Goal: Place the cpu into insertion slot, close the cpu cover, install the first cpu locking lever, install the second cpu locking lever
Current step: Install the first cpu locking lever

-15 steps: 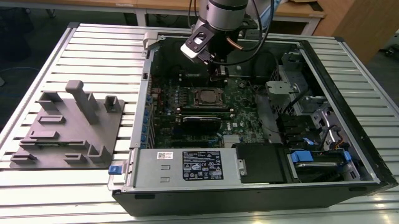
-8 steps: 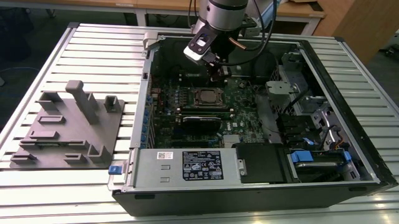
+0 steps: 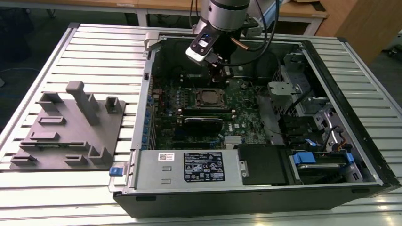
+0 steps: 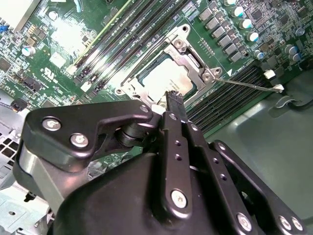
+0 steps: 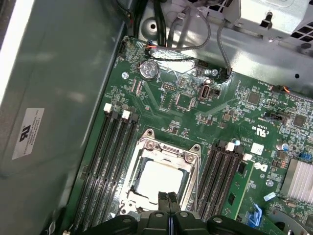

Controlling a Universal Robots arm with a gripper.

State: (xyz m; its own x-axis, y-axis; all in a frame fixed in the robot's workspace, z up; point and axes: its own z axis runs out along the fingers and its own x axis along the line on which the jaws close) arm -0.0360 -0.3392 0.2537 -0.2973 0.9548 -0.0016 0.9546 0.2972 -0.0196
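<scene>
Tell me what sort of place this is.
Probably a robotics lab or workshop bench: an open computer case lies on a slatted metal table, a grey fixture plate with moulded holders sits beside it, and wooden desks stand behind.

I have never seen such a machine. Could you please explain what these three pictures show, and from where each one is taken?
This is a robot arm working inside an open computer case. The case lies on a slatted metal table beside a grey holder. The exterior view looks at all this from off the arm. Both wrist views come from cameras riding on the arm. They look past its black gripper at the green circuit board. The jaws are shut and hold nothing. Their tips are close over the cpu, a silver square lying under the cpu cover, which is a silvery frame. A thin lever sticks out beside it.
</scene>
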